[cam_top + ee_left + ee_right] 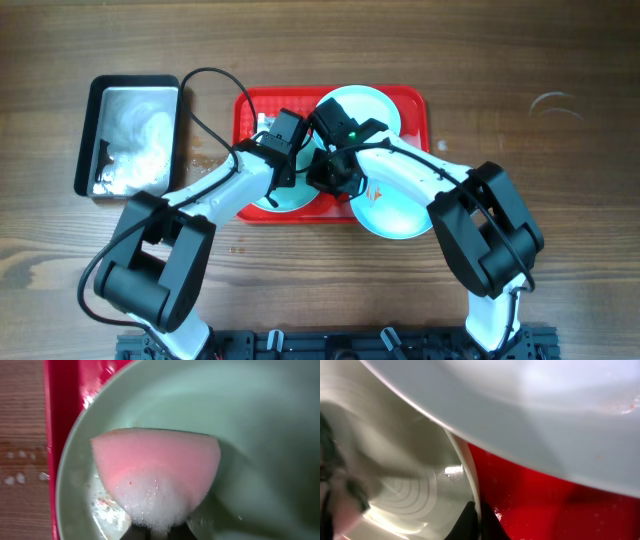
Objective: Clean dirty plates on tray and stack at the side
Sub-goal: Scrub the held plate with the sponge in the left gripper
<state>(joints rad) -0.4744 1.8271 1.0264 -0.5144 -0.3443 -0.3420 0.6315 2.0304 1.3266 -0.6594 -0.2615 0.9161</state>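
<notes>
The red tray (405,100) holds three pale turquoise plates. My left gripper (272,190) is shut on a pink foamy sponge (155,475), pressed onto the front-left plate (292,204), which fills the left wrist view (260,420). My right gripper (330,178) is shut on that plate's rim (465,475), jaws (479,522) pinching the edge. A second plate (365,105) lies at the tray's back and shows overhead in the right wrist view (545,420). The third plate (395,215), with an orange smear, overhangs the tray's front right edge.
A black-rimmed metal tin (135,82) with white foam stands on the wooden table left of the tray. Foam drops lie on the wood beside the tray's left edge (15,479). The tray's rim (62,420) runs close to the scrubbed plate.
</notes>
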